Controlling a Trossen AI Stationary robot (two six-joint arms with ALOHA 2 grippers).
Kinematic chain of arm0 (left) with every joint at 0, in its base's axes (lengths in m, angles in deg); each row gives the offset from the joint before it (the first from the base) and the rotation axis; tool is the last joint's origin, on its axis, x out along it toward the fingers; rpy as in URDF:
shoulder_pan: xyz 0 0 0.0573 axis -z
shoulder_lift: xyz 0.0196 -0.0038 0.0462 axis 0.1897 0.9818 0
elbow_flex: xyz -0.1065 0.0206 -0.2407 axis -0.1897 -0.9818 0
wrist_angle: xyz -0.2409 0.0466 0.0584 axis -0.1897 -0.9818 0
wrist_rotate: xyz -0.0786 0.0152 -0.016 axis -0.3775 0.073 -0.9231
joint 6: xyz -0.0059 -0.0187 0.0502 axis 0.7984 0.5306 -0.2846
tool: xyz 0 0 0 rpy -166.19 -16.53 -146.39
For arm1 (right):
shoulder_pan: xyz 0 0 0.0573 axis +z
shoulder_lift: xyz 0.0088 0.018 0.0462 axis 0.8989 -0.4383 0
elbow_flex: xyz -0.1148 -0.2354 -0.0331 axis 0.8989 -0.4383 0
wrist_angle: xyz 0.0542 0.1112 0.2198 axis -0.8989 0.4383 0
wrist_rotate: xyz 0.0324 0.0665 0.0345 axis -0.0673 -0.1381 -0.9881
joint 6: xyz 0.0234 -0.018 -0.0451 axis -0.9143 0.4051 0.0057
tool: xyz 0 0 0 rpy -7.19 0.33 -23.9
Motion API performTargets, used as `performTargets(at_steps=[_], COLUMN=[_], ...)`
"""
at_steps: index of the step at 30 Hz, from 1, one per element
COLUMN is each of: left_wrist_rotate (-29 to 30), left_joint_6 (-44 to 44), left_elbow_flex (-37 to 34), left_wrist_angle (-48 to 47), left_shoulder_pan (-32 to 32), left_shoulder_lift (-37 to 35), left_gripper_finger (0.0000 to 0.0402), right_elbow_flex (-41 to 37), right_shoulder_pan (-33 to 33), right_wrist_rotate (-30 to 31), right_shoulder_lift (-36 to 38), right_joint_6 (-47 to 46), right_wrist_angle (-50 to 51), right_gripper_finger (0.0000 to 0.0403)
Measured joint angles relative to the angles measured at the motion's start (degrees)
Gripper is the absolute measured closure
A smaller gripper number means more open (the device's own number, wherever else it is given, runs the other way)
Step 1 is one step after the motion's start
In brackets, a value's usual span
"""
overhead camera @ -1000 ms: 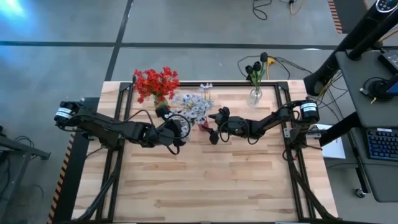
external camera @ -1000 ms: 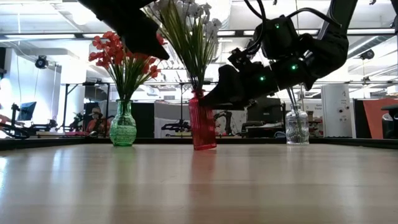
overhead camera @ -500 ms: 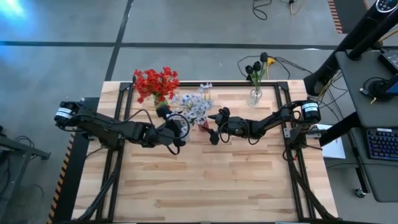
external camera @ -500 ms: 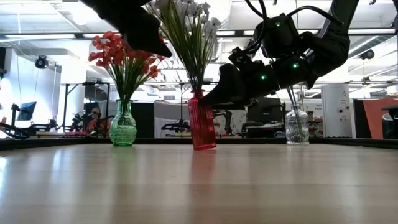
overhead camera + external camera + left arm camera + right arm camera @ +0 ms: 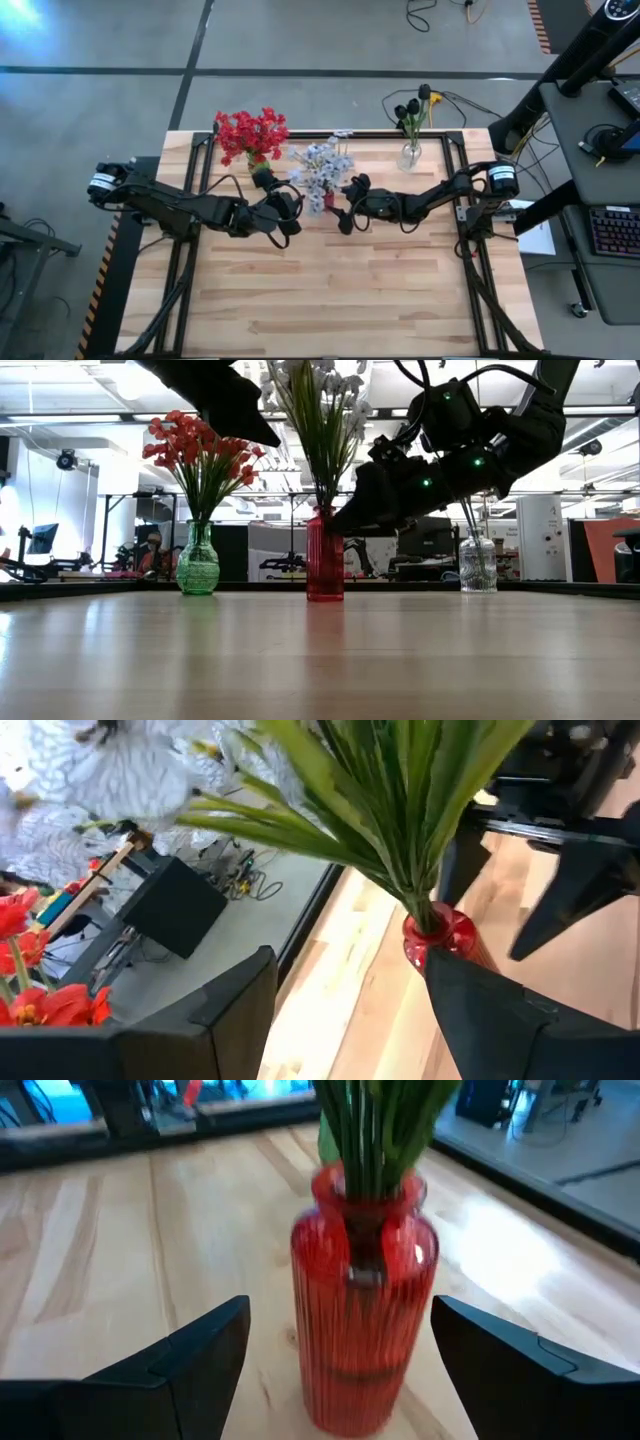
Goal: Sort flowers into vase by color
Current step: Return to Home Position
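A red ribbed vase stands upright on its base mid-table, holding pale blue-white flowers on green stalks. My right gripper is open, one finger on each side of the vase body, and seen low beside it. My left gripper is open and raised beside the stalks, left of the vase. Red flowers sit in a green vase. Dark buds sit in a clear vase.
The green vase stands toward the far left and the clear vase toward the far right, both near the far edge. The near half of the wooden table shows bare boards. Beyond the far edge are cables and workshop gear.
The red vase leaned with its top toward the table's left; it now stands upright, and its pale blooms have swung to the right and toward the far edge. Both arms have kept nearly still.
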Motion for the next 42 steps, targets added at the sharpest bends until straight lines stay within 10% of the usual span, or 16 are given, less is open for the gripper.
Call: performTargets(at_steps=[32,42], left_wrist_rotate=[2.9,-7.2], left_joint_6=[11.5,0.9], left_elbow_flex=[-2.9,-18.0], left_wrist_angle=[-8.4,14.3], left_shoulder_pan=[12.2,12.3], left_shoulder_lift=[-17.7,-31.3], left_gripper_finger=[0.0166,0.0166], right_elbow_flex=[-10.4,-14.2], right_shoulder_pan=[3.7,3.6], right_wrist_rotate=[-1.0,-14.9], right_shoulder_lift=[30.6,36.2], right_joint_6=[2.2,9.4], right_wrist_angle=[14.5,6.6], right_gripper_finger=[0.0087,0.0087])
